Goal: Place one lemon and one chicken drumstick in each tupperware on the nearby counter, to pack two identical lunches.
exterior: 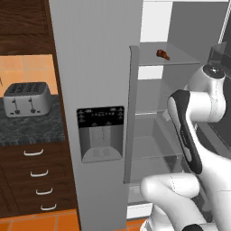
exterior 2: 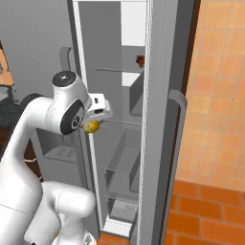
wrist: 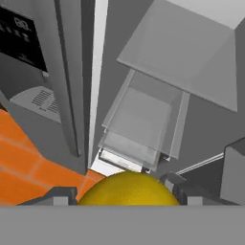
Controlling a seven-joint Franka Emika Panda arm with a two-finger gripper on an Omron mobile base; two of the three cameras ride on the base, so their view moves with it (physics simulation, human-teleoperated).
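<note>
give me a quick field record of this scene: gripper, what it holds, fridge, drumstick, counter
gripper: closed on the lemon, in front of the open fridge
lemon: yellow, held between the fingers, also seen at the hand in the right base view
fridge: grey, right door open, glass shelves and clear drawers inside
chicken drumstick: brown, lying on an upper fridge shelf
counter: dark speckled stone, left of the fridge
toaster: silver, four slots, standing on the counter
</note>
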